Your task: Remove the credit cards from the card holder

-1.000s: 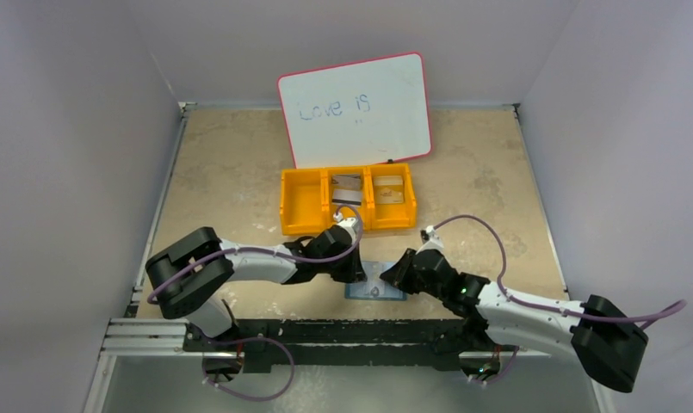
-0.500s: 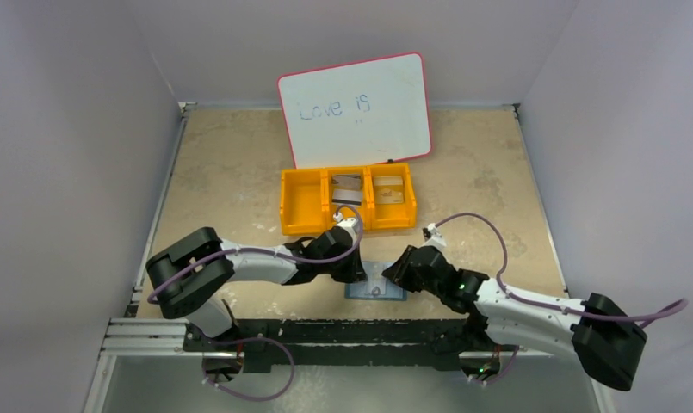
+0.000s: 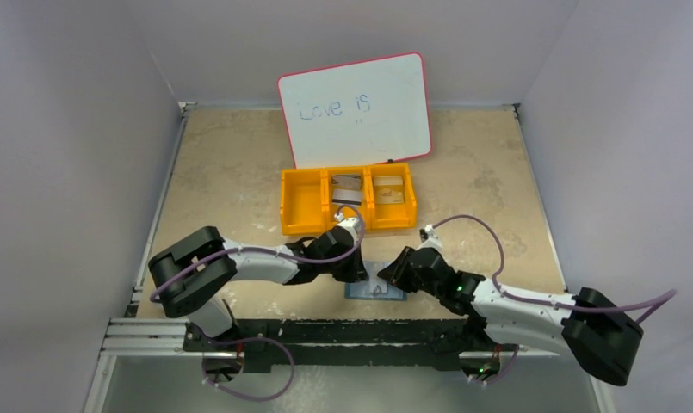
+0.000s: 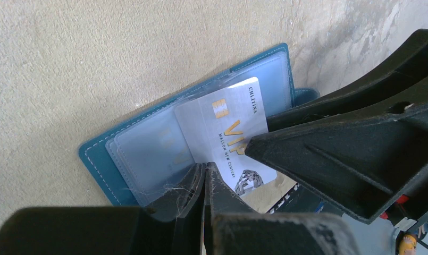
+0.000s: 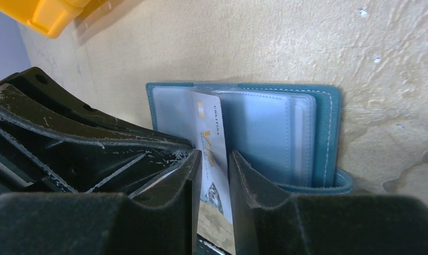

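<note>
While closed left hand (image 4: pixel 205 171) pins card holder (image 4: pixel 142 143) | right hand (image 5: pixel 216 160) parted, straddling credit card (image 5: pixel 208 125)

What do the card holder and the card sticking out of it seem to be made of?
Card holder: probably leather or faux leather, matte teal, with pale edge stitching; its sleeves look like clear plastic. Card: likely glossy plastic, silvery white with gold print.

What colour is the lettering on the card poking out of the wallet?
Gold, on a silver-white credit card; the left wrist view shows it best.
</note>
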Robot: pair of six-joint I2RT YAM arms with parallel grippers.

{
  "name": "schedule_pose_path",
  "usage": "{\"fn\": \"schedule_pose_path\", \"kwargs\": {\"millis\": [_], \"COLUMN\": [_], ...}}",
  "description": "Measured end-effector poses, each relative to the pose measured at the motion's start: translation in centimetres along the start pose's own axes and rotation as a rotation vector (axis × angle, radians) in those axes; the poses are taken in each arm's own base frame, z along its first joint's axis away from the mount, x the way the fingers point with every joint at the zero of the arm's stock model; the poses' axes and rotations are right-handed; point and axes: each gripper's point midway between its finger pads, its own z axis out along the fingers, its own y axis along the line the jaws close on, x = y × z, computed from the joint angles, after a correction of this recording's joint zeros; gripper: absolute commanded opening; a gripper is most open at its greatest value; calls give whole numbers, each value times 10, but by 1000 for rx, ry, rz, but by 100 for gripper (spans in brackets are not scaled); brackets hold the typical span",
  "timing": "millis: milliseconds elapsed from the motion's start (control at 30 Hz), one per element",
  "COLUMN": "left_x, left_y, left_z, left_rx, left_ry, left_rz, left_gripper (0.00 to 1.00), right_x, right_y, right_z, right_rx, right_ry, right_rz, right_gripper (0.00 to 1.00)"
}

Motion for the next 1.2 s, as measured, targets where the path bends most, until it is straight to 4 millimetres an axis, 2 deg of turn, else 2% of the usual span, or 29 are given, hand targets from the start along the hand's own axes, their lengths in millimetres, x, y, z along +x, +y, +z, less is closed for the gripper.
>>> {"fn": "schedule_pose_path", "kwargs": {"millis": [100, 233, 367, 467, 533, 600, 700, 900, 1067, 1200], "left_x": [0, 1, 1, -1, -5, -13, -29, -66, -79, -92], "left_y": [0, -1, 0, 1, 3, 9, 19, 10, 21, 32], "left_z": [0, 0, 0, -1, -3, -12, -36, -76, -93, -115], "left_rx": [1, 1, -1, -14, -39, -76, -130, -146, -213, -267], "left_ry": [0, 1, -2, -14, -36, -83, -180, -348, -422, -504], "left_rz": [1, 2, 3, 5, 7, 8, 6, 7, 2, -28], "left_gripper": [0, 0, 0, 10, 21, 29, 37, 42, 50, 53], "right_x": [1, 3, -2, -4, -7, -13, -24, -56, -91, -119], "right_y": [4, 3, 12, 12, 12, 15, 25, 52, 79, 103], "right_z": [3, 3, -1, -4, -7, -11, -20, -42, -59, -70], "right_rx": [-14, -20, -61, -58, -46, -40, -49, -85, -98, -84], "right_ry": [8, 9, -7, -15, -21, -37, -71, -181, -309, -402], "right_rz": [10, 21, 28, 2, -22, -42, -84, -224, -434, -650], "right_gripper": [21, 0, 0, 0, 0, 0, 0, 0, 0, 0]}}
